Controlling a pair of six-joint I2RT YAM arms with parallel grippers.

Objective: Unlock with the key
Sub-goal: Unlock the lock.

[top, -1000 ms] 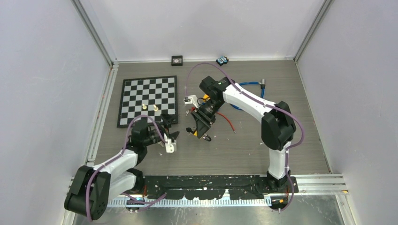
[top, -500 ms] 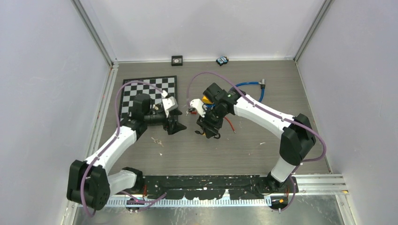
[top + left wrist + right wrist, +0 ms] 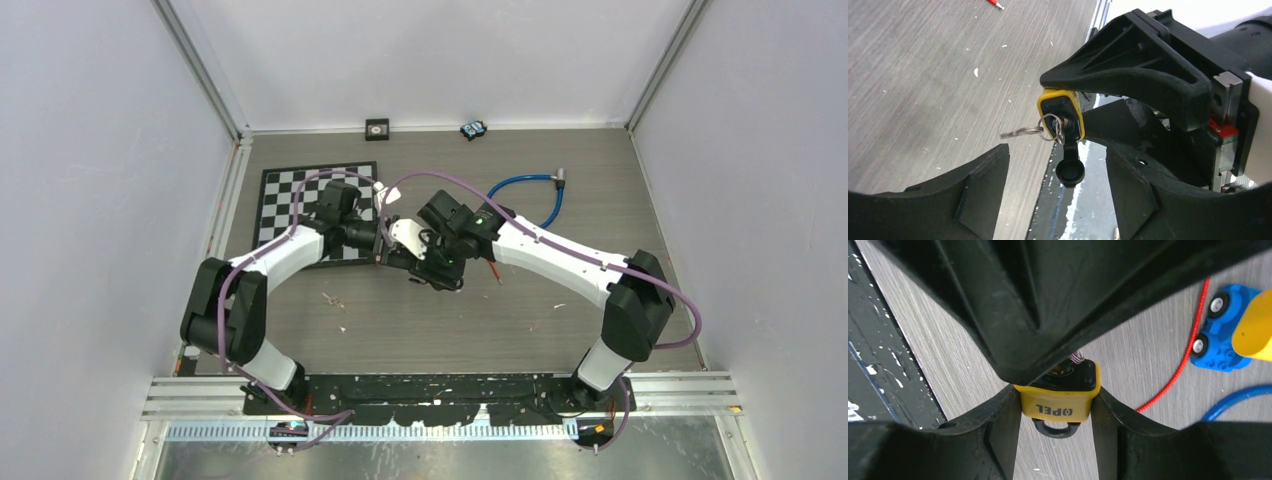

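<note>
**A:** Starting with the overhead view, how far along is it?

**B:** About midway, I'd judge. The left gripper (image 3: 380, 242) and right gripper (image 3: 425, 265) meet nose to nose above the grey wood-grain table (image 3: 500, 330). The padlock (image 3: 1060, 112) is hidden between them from up there. The chessboard (image 3: 300, 200) lies just left of that spot, and a glossy blue cable (image 3: 525, 188) curls away to its right.

**A:** And the left wrist camera?

**B:** It shows more. The padlock is held off the table between the right gripper's matte black fingers (image 3: 1128, 80). It has a rounded yellow jacket around a black face. A key (image 3: 1064, 121) looks seated in the keyhole (only its head shows). A thin steel ring (image 3: 1049, 127) hangs from it, and a spare key (image 3: 1015, 133) juts out to the padlock's left. A round black dust cap (image 3: 1069, 172) dangles below. The left gripper's jaws are spread wide and hold nothing, just short of the ring.

**A:** Right wrist?

**B:** Its fingers are clamped on the padlock's flanks. There are raised letters on the yellow, and the dark curved shackle (image 3: 1053, 429) looks seated, so it is probably not yet unlocked. A red cord (image 3: 1173, 375) and a blue toy car (image 3: 1220, 347) lie to the padlock's right.

**A:** What's left?

**B:** The left gripper has to pinch the key head and turn it until the shackle springs free.
</note>
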